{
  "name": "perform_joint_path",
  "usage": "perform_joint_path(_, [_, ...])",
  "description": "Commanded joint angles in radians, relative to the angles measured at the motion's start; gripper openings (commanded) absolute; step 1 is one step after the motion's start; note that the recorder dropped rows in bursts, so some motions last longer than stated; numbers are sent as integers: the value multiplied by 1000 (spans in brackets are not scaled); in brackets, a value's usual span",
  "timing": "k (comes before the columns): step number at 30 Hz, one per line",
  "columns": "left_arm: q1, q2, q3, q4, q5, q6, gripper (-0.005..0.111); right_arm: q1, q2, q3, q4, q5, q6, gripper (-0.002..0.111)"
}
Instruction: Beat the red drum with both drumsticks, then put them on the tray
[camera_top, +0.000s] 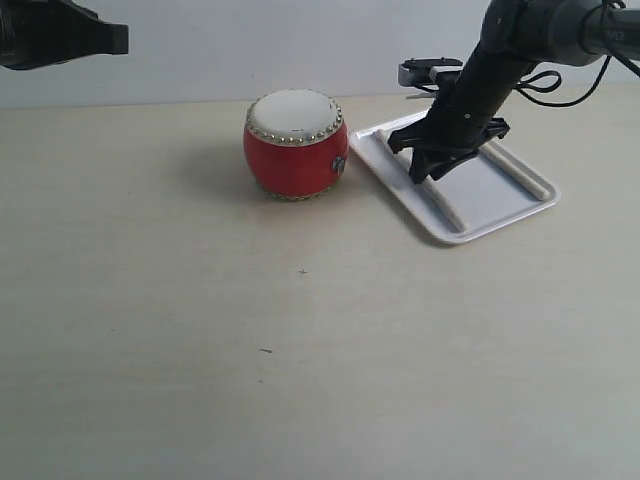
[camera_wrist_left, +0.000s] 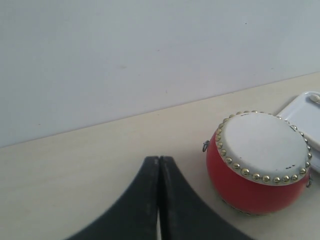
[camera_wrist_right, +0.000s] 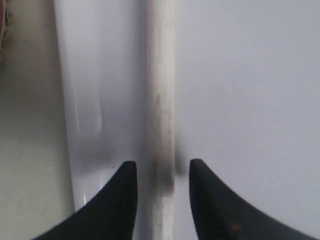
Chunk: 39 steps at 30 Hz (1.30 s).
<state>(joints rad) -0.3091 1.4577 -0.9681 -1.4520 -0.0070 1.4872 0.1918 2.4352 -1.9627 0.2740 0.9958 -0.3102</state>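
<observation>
The right claw (camera_wrist_right: 162, 161) fills the foreground of its own wrist view. Its two dark fingers are spread apart and grip nothing. Between them, touched by neither as far as I can tell, lies one of the drumsticks (camera_wrist_right: 160, 75), running straight ahead of the claw along the floor of the tray (camera_wrist_right: 240, 75).

In the exterior view the right claw (camera_top: 432, 170) hangs low over the tray (camera_top: 495, 215). One stick (camera_top: 447, 208) lies directly beneath it and the second (camera_top: 520, 172) lies on the claw's far side, by the opposite rim. Both sticks rest flat inside the tray. The red drum (camera_top: 295, 150) stands upright on the table (camera_top: 300, 350), just beyond the tray's rim on the claw's other side, with nothing touching it.

By my reading the task is almost over. Both sticks are in the tray, so the putting-down looks done, though nothing here shows whether the drum was beaten. What seems left is for the right arm to lift clear.

The right arm reaches steeply down from above, wrist bent so the fingers point at the tray. The left claw (camera_wrist_left: 159, 159) is pressed together and empty. It is held high and well away from the tray (camera_top: 118, 38), with the drum (camera_wrist_left: 260, 160) below and ahead of it.
</observation>
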Motion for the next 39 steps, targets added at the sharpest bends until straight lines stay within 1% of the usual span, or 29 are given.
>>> perform_joint_path(1, [-6, -3, 3, 1, 7, 5, 0, -4, -7, 2, 15, -14, -9, 42])
perform_joint_path(8, [-6, -3, 3, 1, 7, 5, 0, -4, -91, 2, 25, -8, -9, 41])
perform_joint_path(11, [-6, -3, 3, 1, 7, 5, 0, -4, -157, 2, 22, 1, -21, 39])
perform_joint_path(15, [-6, -3, 3, 1, 1, 16, 0, -4, -302, 2, 18, 38, -27, 33])
perform_joint_path(17, [-6, -3, 3, 1, 1, 19, 0, -4, -363, 2, 18, 77, -27, 28])
perform_joint_path(18, [-6, -3, 3, 1, 1, 19, 0, -4, -391, 2, 18, 101, -27, 21])
perform_joint_path(19, [-6, -3, 3, 1, 1, 19, 0, -4, -406, 2, 18, 113, -27, 16])
perform_joint_path(20, [-6, -3, 3, 1, 1, 19, 0, -4, -430, 2, 18, 135, -27, 6])
perform_joint_path(21, [-6, -3, 3, 1, 1, 19, 0, -4, -446, 2, 18, 154, -27, 0])
perform_joint_path(25, [-6, -3, 3, 1, 1, 21, 0, -4, -499, 23, 75, 175, -26, 0])
perform_joint_path(27, [-6, -3, 3, 1, 1, 23, 0, -4, -551, 103, 119, 122, -36, 0])
perform_joint_path(30, [-6, -3, 3, 1, 1, 23, 0, -4, -649, 289, 121, -29, -63, 0])
perform_joint_path(31, [-6, -3, 3, 1, 1, 23, 0, -4, -718, 400, 121, -131, -91, 0])
perform_joint_path(32, [-6, -3, 3, 1, 1, 23, 0, -4, -748, 445, 119, -174, -96, 0])
perform_joint_path(33, [-6, -3, 3, 1, 7, 25, 0, -4, -830, 557, 114, -285, -111, 0])
perform_joint_path(34, [-6, -3, 3, 1, 7, 25, 0, -4, -876, 602, 114, -332, -115, 0])
perform_joint_path(35, [-6, -3, 3, 1, 7, 25, 0, -4, -976, 718, 114, -462, -115, 0])
perform_joint_path(37, [-6, -3, 3, 1, 7, 25, 0, -4, -1067, 817, 114, -590, -115, 0])
perform_joint_path(39, [-6, -3, 4, -3, 7, 22, 0, -4, -1145, 907, 119, -673, -110, 0])
